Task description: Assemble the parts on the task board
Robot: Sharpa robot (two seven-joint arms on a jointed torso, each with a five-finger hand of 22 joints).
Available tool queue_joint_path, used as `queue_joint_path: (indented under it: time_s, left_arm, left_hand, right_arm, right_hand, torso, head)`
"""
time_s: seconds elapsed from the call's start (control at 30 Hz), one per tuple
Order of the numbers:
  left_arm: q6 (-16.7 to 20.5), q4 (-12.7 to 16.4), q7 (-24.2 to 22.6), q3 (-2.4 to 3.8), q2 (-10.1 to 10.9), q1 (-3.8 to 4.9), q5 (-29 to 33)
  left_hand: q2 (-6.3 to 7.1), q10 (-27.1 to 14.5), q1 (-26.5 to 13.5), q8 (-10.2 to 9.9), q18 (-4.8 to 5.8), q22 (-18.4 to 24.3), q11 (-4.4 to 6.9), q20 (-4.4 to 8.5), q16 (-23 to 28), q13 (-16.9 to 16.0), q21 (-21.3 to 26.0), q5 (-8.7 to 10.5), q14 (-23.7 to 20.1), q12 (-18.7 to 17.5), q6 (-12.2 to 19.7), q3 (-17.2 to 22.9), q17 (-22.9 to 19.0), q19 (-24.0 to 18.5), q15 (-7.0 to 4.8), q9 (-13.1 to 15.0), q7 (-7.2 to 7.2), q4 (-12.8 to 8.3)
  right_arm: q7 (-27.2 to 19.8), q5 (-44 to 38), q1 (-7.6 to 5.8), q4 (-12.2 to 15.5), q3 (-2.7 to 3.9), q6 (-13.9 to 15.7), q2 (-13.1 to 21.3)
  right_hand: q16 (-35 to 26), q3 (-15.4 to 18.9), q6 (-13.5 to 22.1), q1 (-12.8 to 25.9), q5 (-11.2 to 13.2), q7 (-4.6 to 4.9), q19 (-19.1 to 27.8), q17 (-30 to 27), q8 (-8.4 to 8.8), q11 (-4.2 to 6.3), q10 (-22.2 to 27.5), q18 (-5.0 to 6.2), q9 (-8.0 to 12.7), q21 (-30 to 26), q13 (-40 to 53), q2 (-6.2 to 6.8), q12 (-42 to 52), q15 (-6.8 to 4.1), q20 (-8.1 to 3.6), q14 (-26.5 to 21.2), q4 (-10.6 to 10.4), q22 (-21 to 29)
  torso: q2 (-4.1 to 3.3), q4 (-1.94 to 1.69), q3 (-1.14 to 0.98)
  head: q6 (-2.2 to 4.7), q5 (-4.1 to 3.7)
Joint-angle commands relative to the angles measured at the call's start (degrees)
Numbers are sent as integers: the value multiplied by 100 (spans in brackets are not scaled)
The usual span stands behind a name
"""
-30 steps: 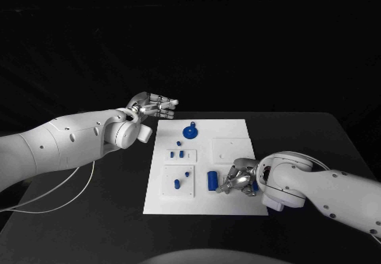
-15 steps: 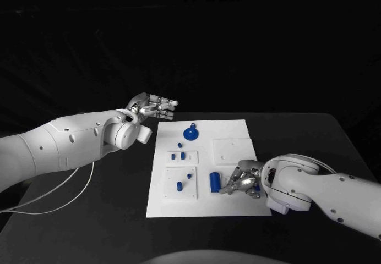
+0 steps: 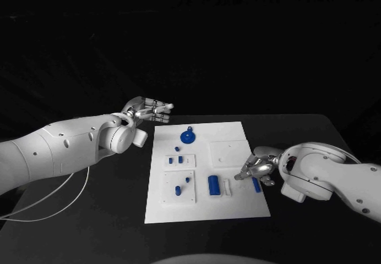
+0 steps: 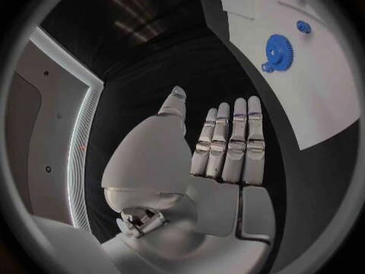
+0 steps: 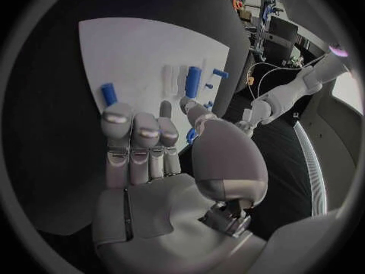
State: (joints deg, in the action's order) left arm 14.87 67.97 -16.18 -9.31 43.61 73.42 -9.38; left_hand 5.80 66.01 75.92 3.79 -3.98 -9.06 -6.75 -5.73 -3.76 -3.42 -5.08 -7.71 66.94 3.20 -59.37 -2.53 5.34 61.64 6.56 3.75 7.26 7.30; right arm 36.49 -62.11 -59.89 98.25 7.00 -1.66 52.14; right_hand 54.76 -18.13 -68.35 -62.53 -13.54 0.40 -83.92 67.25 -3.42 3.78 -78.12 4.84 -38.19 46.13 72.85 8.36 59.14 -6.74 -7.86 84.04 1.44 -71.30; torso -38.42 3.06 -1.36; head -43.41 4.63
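Right hand [image 3: 255, 170], silver metal: fingers curled and together, thumb apart, holding nothing, hovering over the board's [image 3: 238, 209] right edge. Just beside it lies a short blue cylinder [image 3: 255, 185]. Left hand [image 3: 151, 108]: flat, fingers extended, empty, above the black tabletop [image 3: 95, 231] off the board's far left corner. On the flat white board: toothed blue gear [image 3: 188, 136], larger blue cylinder [image 3: 213, 184], small blue pegs [image 3: 177, 190].

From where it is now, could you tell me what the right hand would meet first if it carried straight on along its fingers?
Probably the small blue part just past the right hand's fingertips, lying on the board; depth is unclear.
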Motion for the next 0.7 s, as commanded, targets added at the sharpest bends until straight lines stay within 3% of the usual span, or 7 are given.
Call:
queue_joint_path:
  time_s: [0.03, 0.2, 0.33, 0.4, 0.53, 0.6, 0.7]
  left_arm:
    - [-34, 18, -79, 3, 4, 1, -18]
    - [-28, 17, -82, 2, 7, 1, -17]
    - [-30, 18, -83, 2, 5, 1, -17]
    - [-29, 23, -87, 1, 6, 1, -17]
    - [-25, 32, -96, 1, 13, 1, -17]
    - [-27, 36, -98, 1, 15, 1, -16]
    - [-32, 39, -98, 1, 17, 1, -16]
  left_hand:
    - [-69, 63, 16, -14, 83, 1, -1, 10, 19, -4, -20, -26, 30, 19, -31, -6, 8, -35, -5, 2, 35, -35]
    - [-73, 62, 11, -15, 88, -1, -1, 16, 20, -3, -24, -25, 39, 16, -37, -17, 9, -32, -8, 1, 31, -44]
    - [-73, 62, 11, -15, 88, -1, -1, 16, 20, -3, -24, -25, 39, 16, -37, -17, 9, -32, -8, 1, 31, -44]
    - [-73, 62, 11, -15, 88, -1, -1, 16, 20, -3, -24, -25, 39, 16, -37, -17, 9, -32, -8, 1, 31, -44]
    - [-76, 63, 6, -16, 92, -3, 0, 20, 19, -4, -28, -22, 51, 17, -41, -21, 11, -30, -12, 1, 32, -47]
    - [-76, 63, 6, -16, 92, -3, 0, 20, 19, -4, -28, -22, 51, 17, -41, -21, 11, -30, -12, 1, 32, -47]
    - [-76, 63, 6, -16, 92, -3, 0, 20, 19, -4, -28, -22, 51, 17, -41, -21, 11, -30, -12, 1, 32, -47]
  right_arm:
    - [-97, -14, -2, -61, 55, -137, 99]
    - [-52, -128, -6, -113, 109, -370, 255]
    - [-7, -569, -7, -147, 122, -577, 359]
    - [14, -792, -7, -153, 125, -654, 409]
    - [51, -1262, -6, -135, 127, -795, 487]
    - [61, -1409, -5, -127, 121, -842, 502]
    - [71, -1529, 4, -117, 80, -880, 490]
  right_hand:
    - [1, 18, 6, 12, 106, 37, -317, 4, -19, -49, 19, -16, 114, 22, -9, -26, -15, 48, 33, -5, 16, -5]
    - [1, 31, 42, -7, 328, 77, -317, 4, -21, -75, 35, -1, 367, 20, -35, 35, -46, 67, 55, -7, -102, -14]
    - [1, -7, -11, -76, 330, 56, -317, 6, -24, -64, 34, -7, 429, 23, -56, -13, -68, 63, 55, -6, 0, -24]
    - [4, -21, -101, -75, 376, 19, -317, 11, -41, -41, 23, -18, 300, 28, -61, -8, -68, 51, 40, -6, 64, -31]
    - [-6, -21, -116, -55, 438, -39, -315, 18, -33, 4, 24, -39, -432, 16, -64, 42, -78, 23, 12, -13, 90, -36]
    - [-3, -128, -135, -27, 548, -56, -318, 21, -37, 7, 25, -46, -690, 24, -85, 79, -110, 24, 7, -5, 10, -44]
    - [-12, -272, -108, 26, 658, -54, -317, 19, -32, -2, 29, -48, -846, 9, -86, 159, -113, 23, 10, -6, -109, -43]
  torso:
    - [-7, -2, -2]
    - [-7, -8, -3]
    - [-5, -2, 5]
    - [-5, -7, 4]
    - [-2, -8, 6]
    - [-4, -10, 6]
    - [-4, -13, 11]
  head:
    - [26, -40]
    - [34, -56]
    - [32, -82]
    - [35, -100]
    - [50, -128]
    - [44, -135]
    - [45, -141]
